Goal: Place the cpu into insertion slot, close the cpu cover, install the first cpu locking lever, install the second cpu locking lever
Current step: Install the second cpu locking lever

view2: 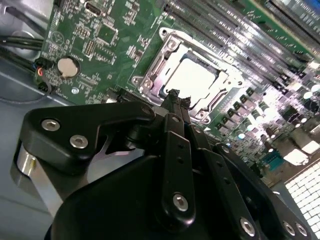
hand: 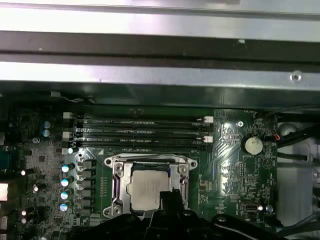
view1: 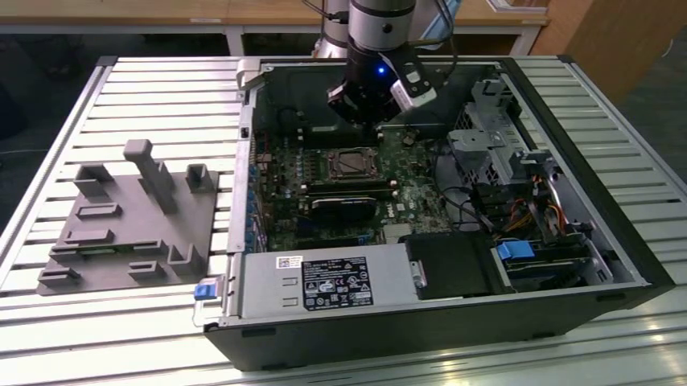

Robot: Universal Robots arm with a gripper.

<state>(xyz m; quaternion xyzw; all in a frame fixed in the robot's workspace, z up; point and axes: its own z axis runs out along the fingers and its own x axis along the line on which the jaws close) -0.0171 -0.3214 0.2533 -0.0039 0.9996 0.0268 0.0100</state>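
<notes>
My gripper hangs inside the open computer case, near the top middle of the exterior view. It is just above the insertion slot, which sits in the middle of the green board.

In the second wrist view my fingertips look pressed close together, and I see nothing pinched between them. They sit right over the near edge of the slot.

The cpu lies flat in the slot, in the lower middle of the first wrist view. In the second wrist view it shows as a pale square in the upper middle. The cpu cover is a shiny metal frame around the chip. It seems to lie down over the chip's edges, but I cannot tell if it is fully shut.

Long black memory slots run just above the slot in the first wrist view. A round silver battery sits to the right of them.

A grey tray with blocks lies on the slatted table at the exterior view's left.
</notes>
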